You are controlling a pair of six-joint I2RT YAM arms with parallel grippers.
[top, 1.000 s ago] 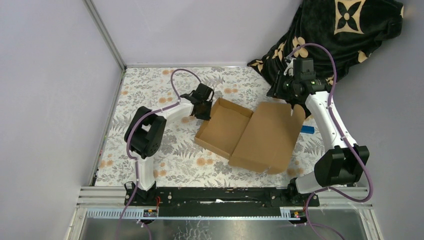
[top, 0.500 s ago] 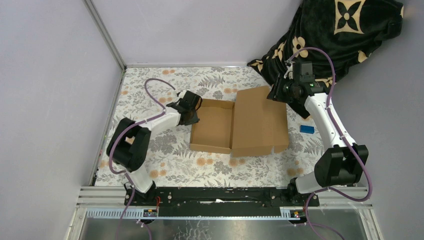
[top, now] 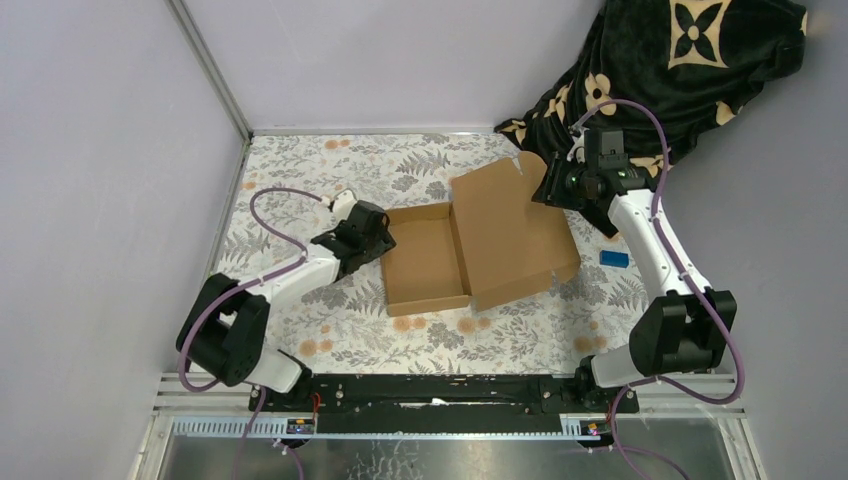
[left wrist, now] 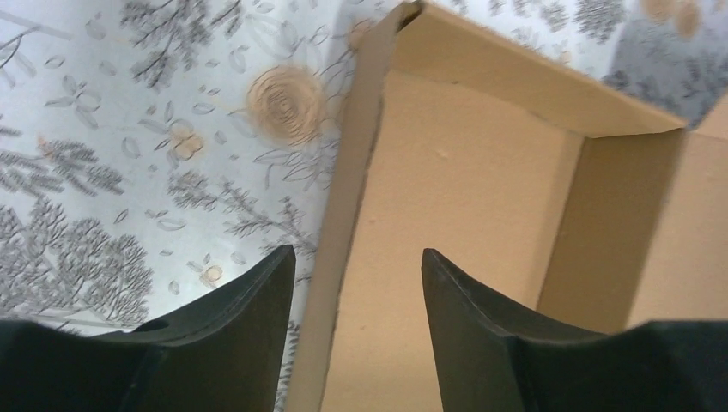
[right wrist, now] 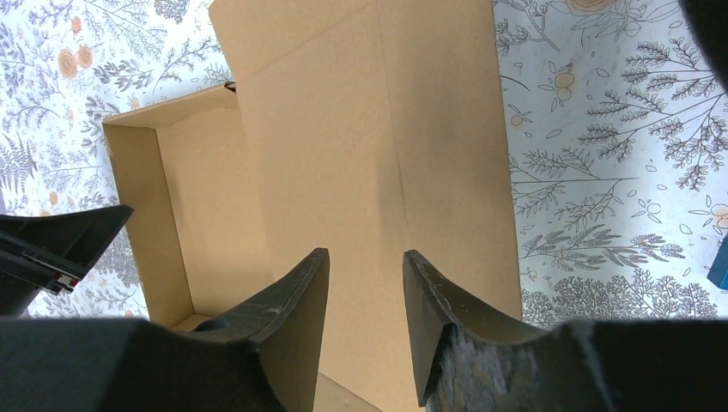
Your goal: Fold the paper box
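The paper box is brown cardboard, its open tray [top: 425, 262] on the table and its lid [top: 510, 230] raised at a slant to the tray's right. My left gripper [top: 368, 238] is open; its fingers straddle the tray's left wall [left wrist: 343, 257], one outside and one inside. My right gripper [top: 553, 187] is at the lid's far right corner. In the right wrist view its jaws [right wrist: 367, 257] stand apart with the lid panel [right wrist: 378, 129] showing between and beyond them. The tray [right wrist: 206, 206] lies to the left there.
A small blue object [top: 615, 258] lies on the floral tabletop right of the box and shows at the right wrist view's edge [right wrist: 719, 268]. A black patterned blanket [top: 690, 70] is heaped at the back right. Grey walls bound the left and back.
The box has turned and shifted left. The lid stayed raised. My left arm swung down-left with the tray wall; my right gripper stayed near the lid's far corner.
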